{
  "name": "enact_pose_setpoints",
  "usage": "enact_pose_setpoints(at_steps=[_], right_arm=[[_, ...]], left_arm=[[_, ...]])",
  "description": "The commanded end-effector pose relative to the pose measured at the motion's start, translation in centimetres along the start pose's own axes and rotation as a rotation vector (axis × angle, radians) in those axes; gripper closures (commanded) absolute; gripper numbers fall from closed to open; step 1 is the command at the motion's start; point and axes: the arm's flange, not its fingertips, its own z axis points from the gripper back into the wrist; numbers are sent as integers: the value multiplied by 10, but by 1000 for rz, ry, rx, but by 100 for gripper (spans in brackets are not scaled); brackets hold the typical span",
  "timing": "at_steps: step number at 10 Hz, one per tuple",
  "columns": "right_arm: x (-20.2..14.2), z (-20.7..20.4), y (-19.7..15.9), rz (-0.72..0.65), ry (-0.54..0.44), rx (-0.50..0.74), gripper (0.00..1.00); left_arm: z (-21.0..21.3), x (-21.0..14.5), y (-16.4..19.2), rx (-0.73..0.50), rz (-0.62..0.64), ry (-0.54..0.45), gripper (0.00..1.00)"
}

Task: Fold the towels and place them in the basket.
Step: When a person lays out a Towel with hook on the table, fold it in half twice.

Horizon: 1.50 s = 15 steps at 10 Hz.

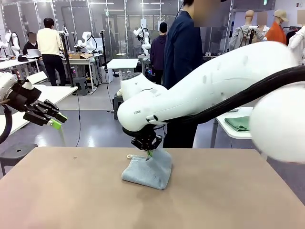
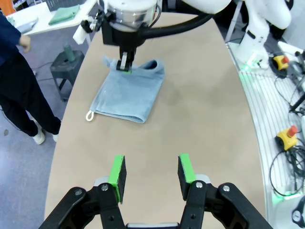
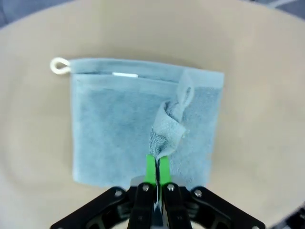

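Pinched-up towel (image 3: 109, 124) edge clenched in right gripper (image 3: 157, 161) — left gripper (image 2: 151, 174) agape above bare table (image 2: 195, 119)

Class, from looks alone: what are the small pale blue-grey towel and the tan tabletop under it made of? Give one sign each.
The pale blue-grey towel: probably cotton terry, matte; fuzzy nap, bunching softly where the right gripper pinches it. The tan tabletop: possibly laminate or coated board, smooth and matte; even colour, no visible grain.

towel (image 3: 114, 124): pale grey-blue, cream loop | table (image 1: 71, 191): plain tan
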Motion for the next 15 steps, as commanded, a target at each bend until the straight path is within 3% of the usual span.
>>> enact_pose_setpoints(at_steps=[1,4,7,12,13,15], right_arm=[[5,7,23,-99,44,54,100],[-4,2,35,-96,117,164,100],[-5,-3,37,-150,55,232,100],[-5,-13,38,-177,-6,196,100],[-6,-13,38,-164,-13,191,81],[-6,-10,35,-167,-32,209,77]], left_arm=[[1,1,-2,-1,-2,14,43],[1,1,-2,-1,-2,14,43],[1,1,-2,-1,-2,14,43],[1,1,-2,-1,-2,14,43],[1,1,-2,-1,-2,14,43],[1,1,-2,-1,-2,14,43]])
